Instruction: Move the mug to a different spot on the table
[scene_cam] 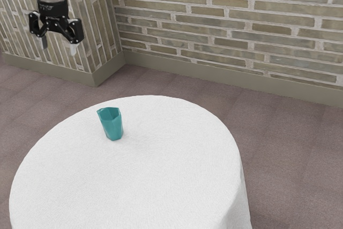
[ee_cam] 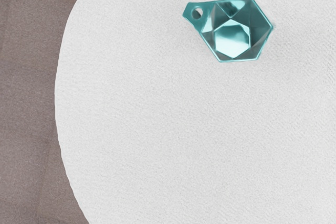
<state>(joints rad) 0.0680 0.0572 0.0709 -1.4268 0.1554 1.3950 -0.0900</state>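
One teal mug [scene_cam: 110,123] [ee_cam: 231,30] upright on the white round surface [scene_cam: 161,175] [ee_cam: 173,145].
The claw [scene_cam: 59,45] hangs spread, high up and well apart from it.

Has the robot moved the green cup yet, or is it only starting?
It looks like it is only starting. Done: nothing that shows. The mug stands upright on the white table, with nothing touching it. In hand: the gripper hangs high above the table, off to the exterior view's left, open and empty. Left: come down to the mug, grab it, lift it, and set it on another spot.
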